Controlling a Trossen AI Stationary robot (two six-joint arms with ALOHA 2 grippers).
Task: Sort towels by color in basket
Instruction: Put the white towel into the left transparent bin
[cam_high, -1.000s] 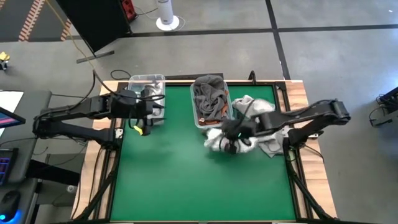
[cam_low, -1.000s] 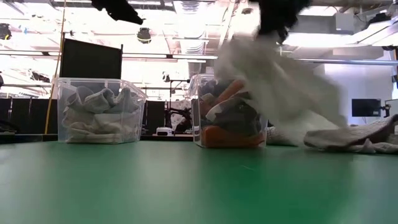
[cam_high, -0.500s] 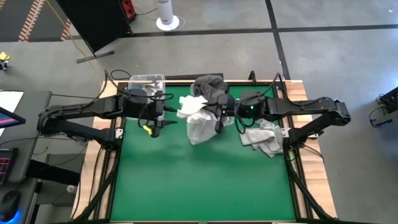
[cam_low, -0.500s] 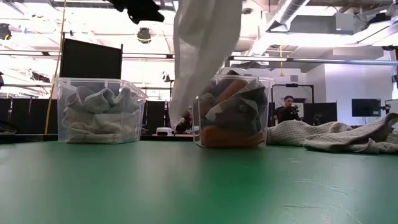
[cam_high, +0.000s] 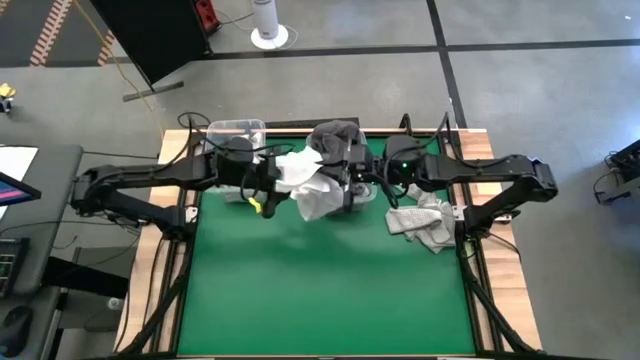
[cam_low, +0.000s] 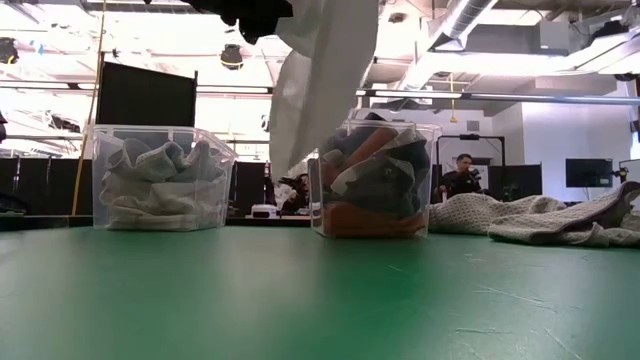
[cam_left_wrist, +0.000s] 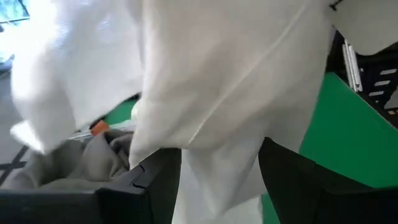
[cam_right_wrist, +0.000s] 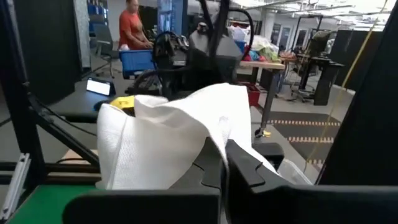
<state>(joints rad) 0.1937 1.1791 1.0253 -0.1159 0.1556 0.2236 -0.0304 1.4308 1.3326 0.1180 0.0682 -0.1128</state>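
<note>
One white towel (cam_high: 308, 185) hangs between both bins, pinched in clenched right pincer (cam_high: 350, 187); spread left pincer (cam_high: 268, 190) straddling it. Could slip onto counter (cam_high: 320, 290) beside left bin (cam_low: 160, 178) if released early.

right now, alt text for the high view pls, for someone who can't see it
Seen from above, the right gripper holds a white towel shut over the green table, the open left gripper at its other side. Two clear bins stand behind; more towels lie right.

White towel's (cam_low: 320, 80) top — and the right gripper — beyond the low view's edge.
</note>
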